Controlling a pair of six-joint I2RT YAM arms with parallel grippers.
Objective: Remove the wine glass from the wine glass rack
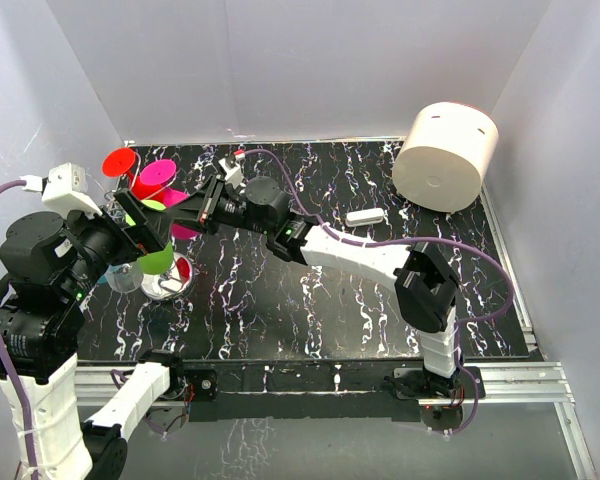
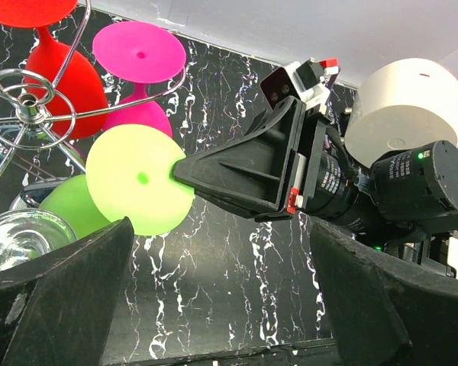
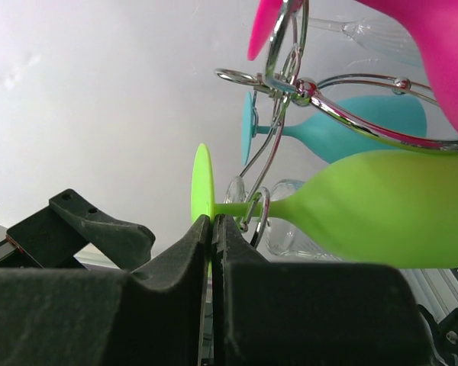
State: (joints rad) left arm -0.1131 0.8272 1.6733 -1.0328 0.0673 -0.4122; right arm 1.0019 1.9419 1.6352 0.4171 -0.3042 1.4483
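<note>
Right jaws are clenching the green glass (image 3: 382, 206) by its foot, likely for sliding the stem off the rack (image 3: 305, 90); left jaws are hanging released.

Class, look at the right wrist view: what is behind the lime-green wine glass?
A teal glass and a clear glass, both by the wire rack. The green glass covers much of the clear one, so its shape cannot be seen.

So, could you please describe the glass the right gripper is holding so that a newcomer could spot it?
At the left end of the black marbled table stands the silver wine glass rack. The wine glass is the lime-green one, its foot pinched by the right gripper; its neighbours are red, pink, teal or clear.
</note>
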